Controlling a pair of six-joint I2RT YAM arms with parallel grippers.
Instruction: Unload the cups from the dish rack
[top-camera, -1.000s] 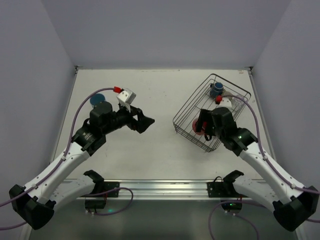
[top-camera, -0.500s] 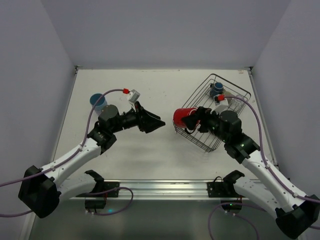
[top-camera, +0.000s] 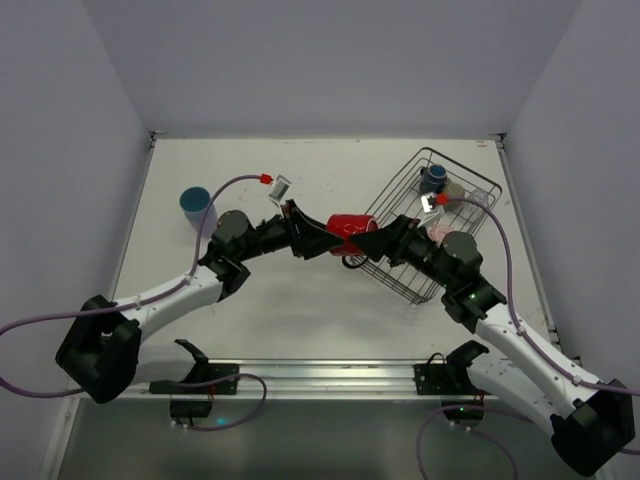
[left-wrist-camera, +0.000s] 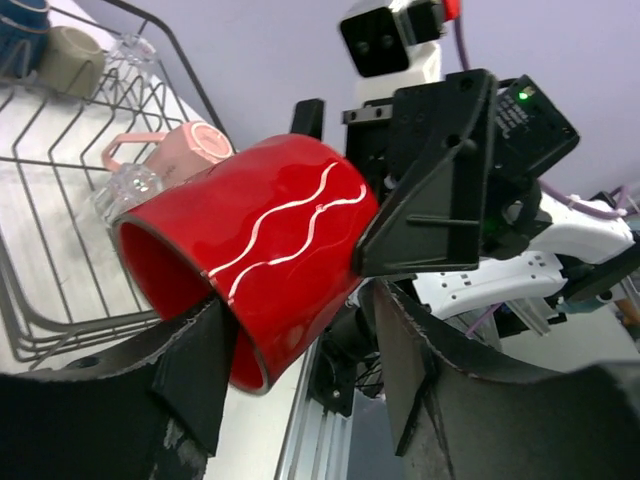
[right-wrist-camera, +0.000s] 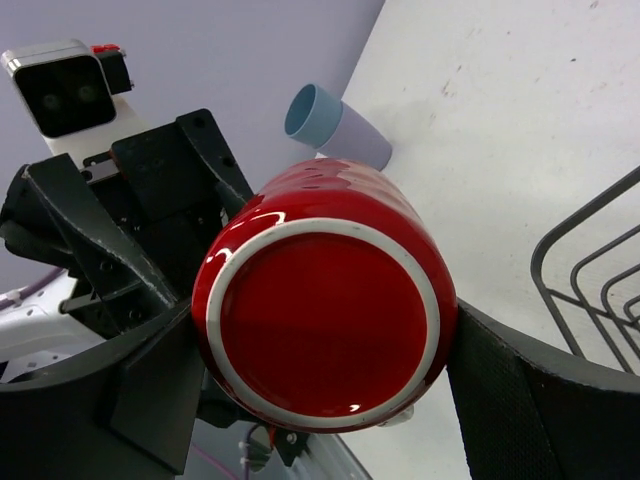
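right gripper (top-camera: 376, 238) pinching red cup (top-camera: 350, 227) | left gripper (left-wrist-camera: 300, 345) spread either side of its rim | dish rack (top-camera: 405, 280) just behind | light blue cup (top-camera: 195, 203) well apart

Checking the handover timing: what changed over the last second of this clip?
The right gripper lifted the red cup out of the dish rack and carried it left, clear of the wires. The left gripper swung right to meet it; its jaws now straddle the cup's open end, not yet closed. The rack and the light blue cup stayed put.
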